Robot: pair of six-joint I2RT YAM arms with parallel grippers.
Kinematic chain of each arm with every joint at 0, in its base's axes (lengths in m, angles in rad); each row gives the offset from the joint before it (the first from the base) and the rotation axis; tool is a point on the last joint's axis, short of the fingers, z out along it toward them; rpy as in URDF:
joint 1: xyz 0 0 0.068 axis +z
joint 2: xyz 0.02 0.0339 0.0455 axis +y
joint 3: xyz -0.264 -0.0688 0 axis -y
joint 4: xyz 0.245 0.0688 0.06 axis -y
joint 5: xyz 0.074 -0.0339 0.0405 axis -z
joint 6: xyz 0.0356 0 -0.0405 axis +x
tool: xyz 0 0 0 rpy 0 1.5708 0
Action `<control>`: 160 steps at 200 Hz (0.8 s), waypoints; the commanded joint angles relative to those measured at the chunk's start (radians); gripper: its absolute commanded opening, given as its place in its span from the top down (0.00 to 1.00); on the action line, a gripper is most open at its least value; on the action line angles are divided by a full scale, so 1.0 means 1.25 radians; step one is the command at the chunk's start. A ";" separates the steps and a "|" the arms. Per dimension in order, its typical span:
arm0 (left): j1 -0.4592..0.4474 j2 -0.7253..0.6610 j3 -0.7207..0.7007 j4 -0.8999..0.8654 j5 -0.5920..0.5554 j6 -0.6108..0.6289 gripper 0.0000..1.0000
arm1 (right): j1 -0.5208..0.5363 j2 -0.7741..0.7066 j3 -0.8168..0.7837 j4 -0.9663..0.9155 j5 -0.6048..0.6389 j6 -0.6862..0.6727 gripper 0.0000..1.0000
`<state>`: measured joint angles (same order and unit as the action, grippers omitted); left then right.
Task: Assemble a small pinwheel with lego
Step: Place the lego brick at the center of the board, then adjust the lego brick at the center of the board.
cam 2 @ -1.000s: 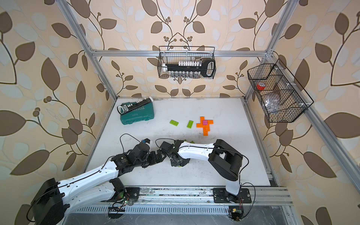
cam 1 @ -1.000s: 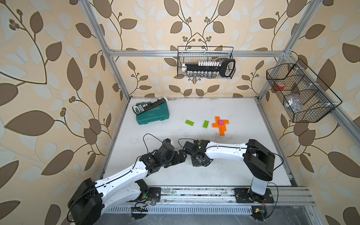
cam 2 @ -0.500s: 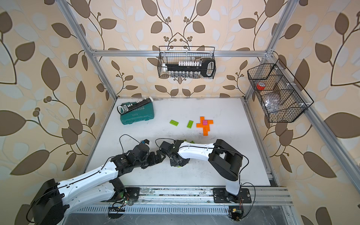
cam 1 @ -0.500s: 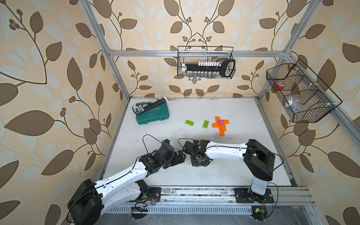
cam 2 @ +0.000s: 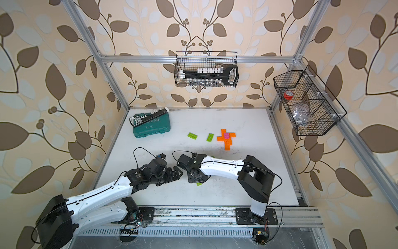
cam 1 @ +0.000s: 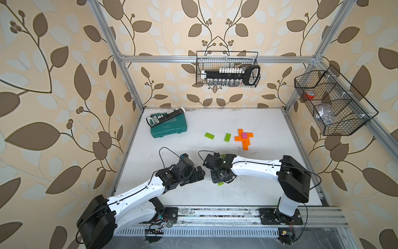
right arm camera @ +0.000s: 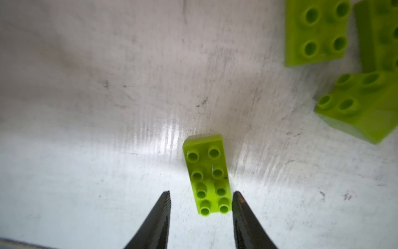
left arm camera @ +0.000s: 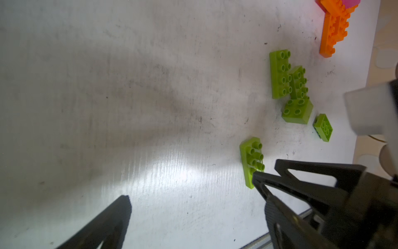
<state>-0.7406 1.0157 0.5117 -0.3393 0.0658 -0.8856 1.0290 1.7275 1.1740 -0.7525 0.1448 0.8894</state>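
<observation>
releasing: right jaws have spread off the lime brick (right arm camera: 206, 176); parted, they now flank its near end
brick: flat, studs up, on the tabletop (cam 1: 258, 189); well apart from the orange cross (cam 1: 246, 145) and its pink brick (cam 1: 244, 135)
left jaws: wide open, empty, just beside
meaning: likely a regrasp; brick not yet joined to the pinwheel

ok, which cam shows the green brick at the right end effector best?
Right wrist: the green brick lies whole, studs up, its end between the right end effector's open tips. Left wrist shows it partly hidden; both top views, a sliver.
</observation>
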 commanded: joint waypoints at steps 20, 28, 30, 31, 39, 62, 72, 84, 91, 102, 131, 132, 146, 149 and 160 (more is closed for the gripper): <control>-0.005 0.114 0.143 -0.020 -0.051 0.131 0.01 | -0.118 -0.133 -0.065 -0.030 -0.016 -0.132 0.60; -0.006 0.143 0.166 -0.017 -0.050 0.146 0.02 | -0.148 -0.146 -0.072 -0.044 -0.027 -0.166 0.61; -0.006 0.151 0.172 -0.016 -0.049 0.150 0.02 | -0.156 -0.148 -0.073 -0.047 -0.031 -0.177 0.61; -0.007 0.154 0.173 -0.015 -0.048 0.150 0.02 | -0.160 -0.149 -0.074 -0.050 -0.033 -0.181 0.61; -0.010 0.184 0.197 -0.010 -0.047 0.164 0.03 | -0.192 -0.158 -0.078 -0.069 -0.045 -0.213 0.61; -0.038 0.271 0.262 0.003 -0.052 0.193 0.03 | -0.292 -0.187 -0.101 -0.101 -0.073 -0.289 0.62; -0.057 0.310 0.290 0.003 -0.057 0.201 0.03 | -0.336 -0.196 -0.115 -0.109 -0.089 -0.314 0.62; -0.083 0.362 0.327 0.004 -0.063 0.206 0.03 | -0.389 -0.200 -0.129 -0.119 -0.106 -0.337 0.62; -0.098 0.387 0.345 0.008 -0.063 0.207 0.03 | -0.421 -0.201 -0.137 -0.122 -0.111 -0.347 0.61; -0.121 0.417 0.367 0.017 -0.059 0.206 0.03 | -0.475 -0.200 -0.149 -0.127 -0.118 -0.357 0.60; -0.179 0.466 0.406 0.034 -0.054 0.194 0.03 | -0.611 -0.204 -0.186 -0.097 -0.160 -0.381 0.52; -0.181 0.468 0.406 0.034 -0.053 0.194 0.03 | -0.616 -0.204 -0.187 -0.095 -0.163 -0.382 0.51; -0.208 0.482 0.414 0.043 -0.053 0.190 0.03 | -0.667 -0.195 -0.198 -0.074 -0.204 -0.398 0.48; -0.213 0.485 0.415 0.044 -0.052 0.190 0.03 | -0.676 -0.192 -0.198 -0.070 -0.215 -0.401 0.47; -0.236 0.493 0.419 0.050 -0.053 0.192 0.03 | -0.703 -0.175 -0.200 -0.061 -0.250 -0.409 0.45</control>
<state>-0.9890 1.6184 0.9951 -0.3027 0.0151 -0.6598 0.2058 1.4933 0.9394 -0.8551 -0.0528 0.4301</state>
